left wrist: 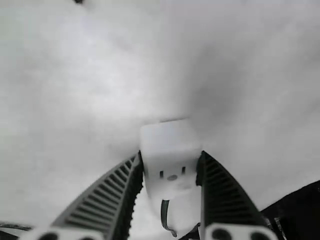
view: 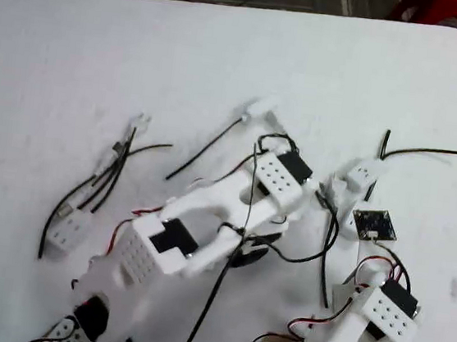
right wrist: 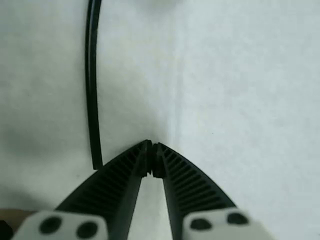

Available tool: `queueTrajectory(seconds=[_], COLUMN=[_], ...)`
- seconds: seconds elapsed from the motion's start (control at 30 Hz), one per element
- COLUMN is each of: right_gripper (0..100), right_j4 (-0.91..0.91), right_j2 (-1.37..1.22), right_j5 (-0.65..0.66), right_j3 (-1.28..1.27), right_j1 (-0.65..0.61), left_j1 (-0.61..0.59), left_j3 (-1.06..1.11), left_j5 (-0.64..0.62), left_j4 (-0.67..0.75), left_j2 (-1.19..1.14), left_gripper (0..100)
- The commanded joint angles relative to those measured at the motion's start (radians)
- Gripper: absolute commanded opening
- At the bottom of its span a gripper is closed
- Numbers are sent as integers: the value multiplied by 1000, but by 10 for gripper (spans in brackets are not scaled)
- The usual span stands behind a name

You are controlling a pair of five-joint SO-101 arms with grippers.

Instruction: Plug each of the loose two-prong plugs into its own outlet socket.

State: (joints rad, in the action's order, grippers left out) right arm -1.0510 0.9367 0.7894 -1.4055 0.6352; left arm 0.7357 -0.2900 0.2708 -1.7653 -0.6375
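Your left gripper (left wrist: 170, 156) pinches the white outlet socket (left wrist: 167, 140) over the table (view: 103, 41), slotted face toward the wrist camera, long axis running out along the fingers (left wrist: 110, 200). Your right gripper (right wrist: 151, 147) is pressed together on nothing, beside a black cord (right wrist: 92, 90). Broad white surface lies toward the table's far edge.

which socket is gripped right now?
The socket clamped in the left gripper, slots facing its wrist camera. The far-left socket in the high view lies free beside black wires.

Room along far table (view: 225, 55), cords (view: 106, 175) nearer.
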Motion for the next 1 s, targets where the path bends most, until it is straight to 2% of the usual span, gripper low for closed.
queueTrajectory(seconds=[0.0, 0.23, 0.33, 0.4, 0.57, 0.63, 0.8, 0.97], right_gripper=[18, 18, 18, 18, 18, 18, 19, 19], right_j4=[-5, -5, -5, -5, -5, -5, -5, -5], right_j2=[15, 15, 15, 13, 13, 13, 13, 13], right_j5=[11, 11, 11, 11, 11, 11, 11, 11], right_j3=[-3, -3, -3, -3, -3, -3, -3, -3], right_j1=[-7, -8, -21, -28, -28, -28, -28, -28], left_j1=[35, 104, 99, 64, -110, -179, -323, -377], left_j3=[-41, -71, -92, -95, -98, -120, -226, -305], left_j5=[-15, -17, -55, -61, -40, -21, -161, -55], left_j4=[-18, -6, 5, 31, 115, 133, 77, -12], left_j2=[21, 13, 10, 10, 19, 18, 15, 19], left_gripper=[121, 125, 186, 225, 187, 203, 273, 240])
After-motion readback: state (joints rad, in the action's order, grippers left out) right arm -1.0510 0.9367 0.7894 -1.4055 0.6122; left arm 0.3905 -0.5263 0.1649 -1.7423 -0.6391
